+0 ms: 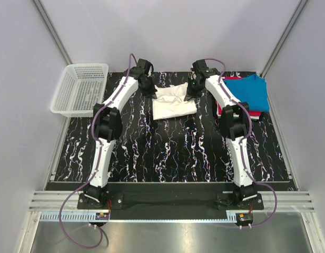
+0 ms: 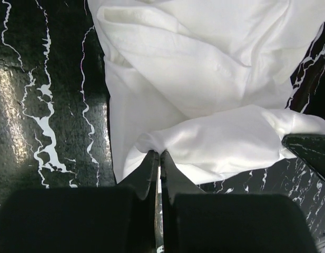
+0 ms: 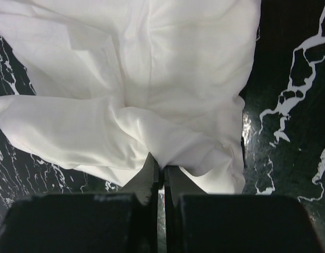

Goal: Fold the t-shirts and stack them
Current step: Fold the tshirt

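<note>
A white t-shirt (image 1: 173,101) lies partly folded and rumpled at the back middle of the black marbled table. My left gripper (image 1: 150,90) is shut on its far left edge; in the left wrist view the gripper (image 2: 159,154) pinches a bunched fold of the white t-shirt (image 2: 204,68). My right gripper (image 1: 192,90) is shut on the far right edge, and its wrist view shows the gripper (image 3: 162,168) pinching the white t-shirt (image 3: 151,68). A blue t-shirt (image 1: 252,90) lies folded on a red t-shirt (image 1: 219,109) at the back right.
A white plastic mesh basket (image 1: 80,88) stands at the back left, overhanging the table's (image 1: 167,153) left edge. Grey walls with metal rails close in the back and sides. Both arm bases are bolted to the rail at the near edge.
</note>
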Controlling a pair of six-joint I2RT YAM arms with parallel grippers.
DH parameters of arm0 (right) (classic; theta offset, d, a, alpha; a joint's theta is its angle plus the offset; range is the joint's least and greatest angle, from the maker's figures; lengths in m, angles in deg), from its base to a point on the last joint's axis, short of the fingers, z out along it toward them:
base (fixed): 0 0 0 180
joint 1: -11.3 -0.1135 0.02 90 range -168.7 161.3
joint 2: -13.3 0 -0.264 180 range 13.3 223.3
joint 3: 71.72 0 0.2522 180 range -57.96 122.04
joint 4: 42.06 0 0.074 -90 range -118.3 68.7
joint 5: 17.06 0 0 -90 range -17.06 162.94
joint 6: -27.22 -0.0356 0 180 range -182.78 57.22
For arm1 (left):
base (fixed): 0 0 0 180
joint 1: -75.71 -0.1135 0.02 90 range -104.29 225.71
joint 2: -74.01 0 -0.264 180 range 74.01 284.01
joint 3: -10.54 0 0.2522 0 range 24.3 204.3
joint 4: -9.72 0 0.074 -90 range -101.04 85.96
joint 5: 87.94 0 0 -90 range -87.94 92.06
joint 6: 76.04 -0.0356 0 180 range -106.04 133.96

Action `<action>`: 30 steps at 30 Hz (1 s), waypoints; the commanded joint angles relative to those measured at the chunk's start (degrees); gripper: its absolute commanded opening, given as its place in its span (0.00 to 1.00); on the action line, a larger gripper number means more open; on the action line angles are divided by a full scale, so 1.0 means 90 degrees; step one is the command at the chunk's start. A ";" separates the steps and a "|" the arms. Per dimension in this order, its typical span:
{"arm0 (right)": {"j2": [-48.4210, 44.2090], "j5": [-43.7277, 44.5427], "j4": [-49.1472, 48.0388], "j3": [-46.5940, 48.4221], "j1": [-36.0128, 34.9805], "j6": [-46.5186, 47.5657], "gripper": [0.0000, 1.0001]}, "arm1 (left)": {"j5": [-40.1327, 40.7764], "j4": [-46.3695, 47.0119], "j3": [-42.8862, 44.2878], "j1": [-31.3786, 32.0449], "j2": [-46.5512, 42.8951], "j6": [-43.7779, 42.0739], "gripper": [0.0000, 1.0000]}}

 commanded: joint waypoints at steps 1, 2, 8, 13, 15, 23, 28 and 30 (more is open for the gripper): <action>0.0378 -0.0150 -0.0228 0.0766 0.0023 0.0081 0.00 | 0.0329 0.0543 0.0322 0.0022 0.0144 0.0021 0.00; 0.0418 -0.0141 -0.0286 0.0816 0.0023 0.0071 0.00 | 0.0407 0.0602 0.0312 0.0022 0.0154 -0.0008 0.00; 0.0408 -0.0160 -0.0892 0.0836 0.0023 0.0002 0.00 | 0.0496 0.0915 0.0731 0.0012 0.0407 -0.0174 0.00; 0.0213 -0.0238 -0.1175 0.0729 0.0023 -0.0046 0.00 | 0.0515 0.1149 0.0800 -0.0007 0.0330 -0.0291 0.00; 0.0125 -0.0287 -0.1273 0.0670 0.0023 -0.0046 0.00 | 0.0457 0.1237 0.0800 -0.0036 0.0320 -0.0321 0.00; -0.0187 -0.0112 -0.1732 0.0358 0.0023 0.0051 0.00 | 0.0291 0.1598 0.0722 -0.0075 0.0359 -0.0458 0.00; -0.0324 0.0688 -0.2161 -0.0033 0.0023 -0.0037 0.00 | 0.0417 0.1862 0.0703 -0.0144 0.0486 -0.0301 0.01; -0.0334 0.1087 -0.2317 -0.0150 0.0023 -0.0085 0.08 | 0.0427 0.2047 0.0673 -0.0153 0.0496 -0.0320 0.13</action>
